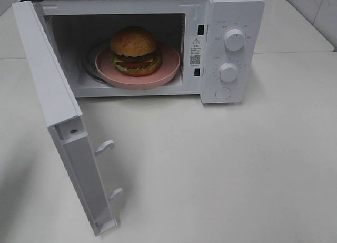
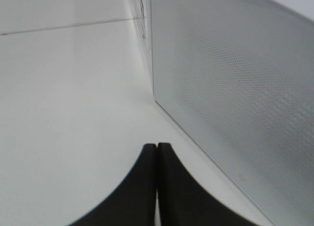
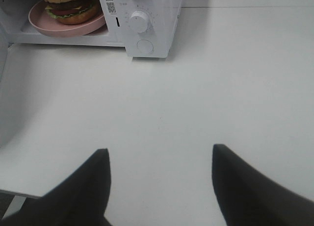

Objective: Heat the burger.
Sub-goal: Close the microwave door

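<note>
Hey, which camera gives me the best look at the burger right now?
The exterior high view: the whole burger shows on its pink plate inside the open microwave. The right wrist view catches it far off, with the bun's top cropped. The left wrist view shows none of it.

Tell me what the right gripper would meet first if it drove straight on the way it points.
Hard to say, as depth is unclear: there is bare table top ahead of it, and beyond that, slightly to the left, the microwave's control panel, near its round button.

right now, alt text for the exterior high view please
A burger on a pink plate sits inside an open white microwave on a white table. Its door swings out to the left.
</note>
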Available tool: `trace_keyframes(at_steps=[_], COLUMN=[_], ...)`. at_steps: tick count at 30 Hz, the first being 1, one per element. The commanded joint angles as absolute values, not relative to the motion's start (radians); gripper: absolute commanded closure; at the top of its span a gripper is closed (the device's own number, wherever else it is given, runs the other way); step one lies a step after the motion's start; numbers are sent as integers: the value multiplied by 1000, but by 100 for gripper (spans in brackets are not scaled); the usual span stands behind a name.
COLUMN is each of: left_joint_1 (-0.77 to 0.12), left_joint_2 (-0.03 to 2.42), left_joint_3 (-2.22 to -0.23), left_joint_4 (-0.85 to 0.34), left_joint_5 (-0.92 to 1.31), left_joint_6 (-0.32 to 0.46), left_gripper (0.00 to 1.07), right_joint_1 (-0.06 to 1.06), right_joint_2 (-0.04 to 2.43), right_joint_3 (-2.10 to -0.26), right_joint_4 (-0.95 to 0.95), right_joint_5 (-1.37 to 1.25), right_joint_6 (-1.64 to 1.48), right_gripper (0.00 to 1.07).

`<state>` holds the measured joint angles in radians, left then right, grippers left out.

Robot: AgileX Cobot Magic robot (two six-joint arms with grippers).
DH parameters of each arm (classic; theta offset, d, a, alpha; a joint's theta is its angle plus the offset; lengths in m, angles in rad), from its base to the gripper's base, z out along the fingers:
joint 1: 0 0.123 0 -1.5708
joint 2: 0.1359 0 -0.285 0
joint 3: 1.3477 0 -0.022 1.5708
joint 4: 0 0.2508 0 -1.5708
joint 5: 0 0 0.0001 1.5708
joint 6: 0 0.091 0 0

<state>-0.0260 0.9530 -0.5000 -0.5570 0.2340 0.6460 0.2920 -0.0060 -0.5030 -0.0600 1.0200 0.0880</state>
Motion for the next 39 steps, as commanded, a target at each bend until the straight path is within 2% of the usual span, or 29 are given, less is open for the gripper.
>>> trace_keyframes(at_steps=[1,4,6,9,10,11,14,17,27,34,39], left_joint_1=[-21,-22,-74,-96,-138,-181,-228,-242,-389,-438,-440], left_joint_2=[1027,1041,1085,1094,1116,1142,1183,1194,1336,1421,1467], left_joint_3=[-497,-497,-497,-497,-497,-497,-497,-497,-509,-577,-616], left_joint_4=[-674,-695,-756,-763,-765,-765,-764,-764,-761,-761,-761], left_joint_5=[197,197,158,142,104,62,9,-9,-202,-236,-234], left_joint_6=[753,778,869,885,908,910,910,910,906,902,899], left_gripper=[106,106,106,106,106,106,106,106,106,106,106], right_joint_1=[288,288,288,288,288,288,288,288,288,288,288], right_joint_2=[-31,-31,-31,-31,-31,-31,-31,-31,-31,-31,-31], right_joint_3=[-502,-502,-502,-502,-502,-502,-502,-502,-502,-502,-502], right_joint_4=[-61,-61,-61,-61,-61,-61,-61,-61,-61,-61,-61], right_joint_5=[1004,1004,1004,1004,1004,1004,1004,1004,1004,1004,1004], right_joint_6=[77,77,77,77,77,77,77,77,77,77,77], right_gripper=[50,50,50,50,50,50,50,50,50,50,50])
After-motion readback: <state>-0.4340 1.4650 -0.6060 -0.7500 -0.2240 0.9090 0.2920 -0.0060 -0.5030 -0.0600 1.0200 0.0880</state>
